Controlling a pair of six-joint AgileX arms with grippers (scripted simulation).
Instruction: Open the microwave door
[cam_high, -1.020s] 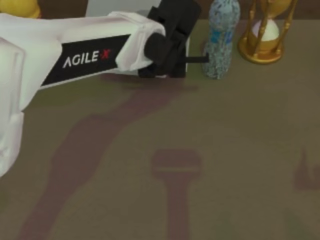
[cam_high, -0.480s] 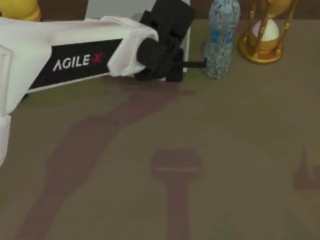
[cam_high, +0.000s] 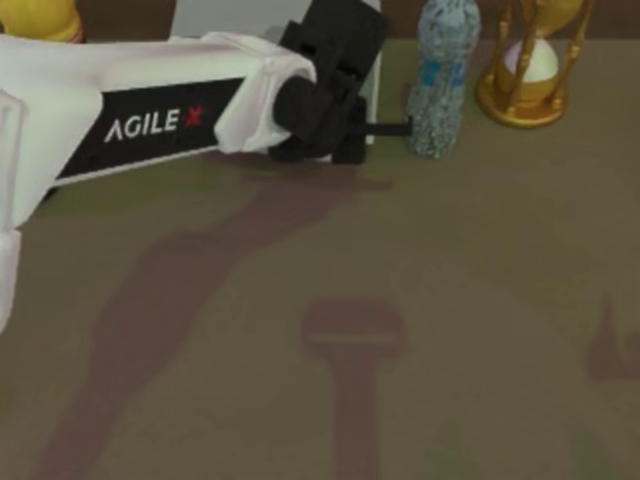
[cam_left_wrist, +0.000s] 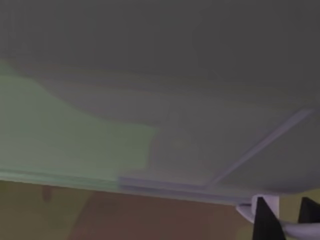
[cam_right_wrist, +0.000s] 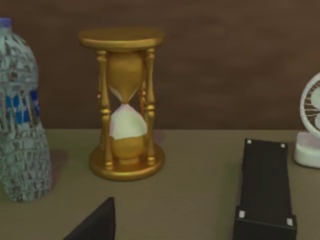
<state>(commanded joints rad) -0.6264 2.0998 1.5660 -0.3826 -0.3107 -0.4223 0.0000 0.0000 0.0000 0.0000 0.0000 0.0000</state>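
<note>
The front and middle of the table (cam_high: 450, 300) are open, so a gripper can pass there freely. At the far edge the left arm (cam_high: 150, 110) stretches across before the microwave (cam_high: 230, 18). Just to its right stands a water bottle (cam_high: 440, 80), then a golden hourglass (cam_high: 532, 70); the gap between them is narrow.

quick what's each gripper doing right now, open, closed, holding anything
Left gripper: at the microwave front, beside the bottle; fingers cannot be told.
Right gripper: open, holding nothing.
</note>
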